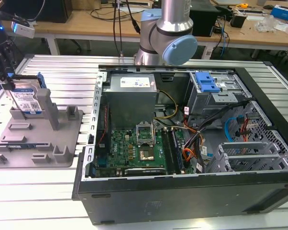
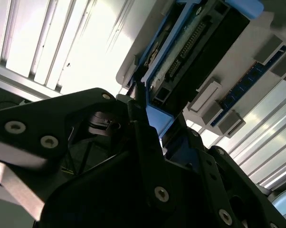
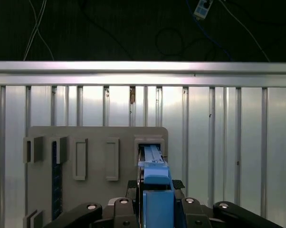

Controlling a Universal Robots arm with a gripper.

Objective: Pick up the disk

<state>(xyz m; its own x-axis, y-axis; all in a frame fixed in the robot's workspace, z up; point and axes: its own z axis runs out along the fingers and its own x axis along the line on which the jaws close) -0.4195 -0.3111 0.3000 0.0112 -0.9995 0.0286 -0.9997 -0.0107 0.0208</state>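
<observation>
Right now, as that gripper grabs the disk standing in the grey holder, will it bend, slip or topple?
The disk looks like a rigid metal slab, so it probably won't bend. Standing on edge in the grey fixture, it might tip if freed. The gripper sits around its blue plastic rail, which could be somewhat slippery.

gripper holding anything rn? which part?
Yes: the gripper is shut on the disk, gripping its upper edge by the blue side rails, while the disk stands upright in the grey fixture.

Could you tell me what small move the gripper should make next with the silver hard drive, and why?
Probably a straight lift: the gripper appears closed on the blue-railed silver hard drive, which stands upright in the grey plastic fixture among its posts.
</observation>
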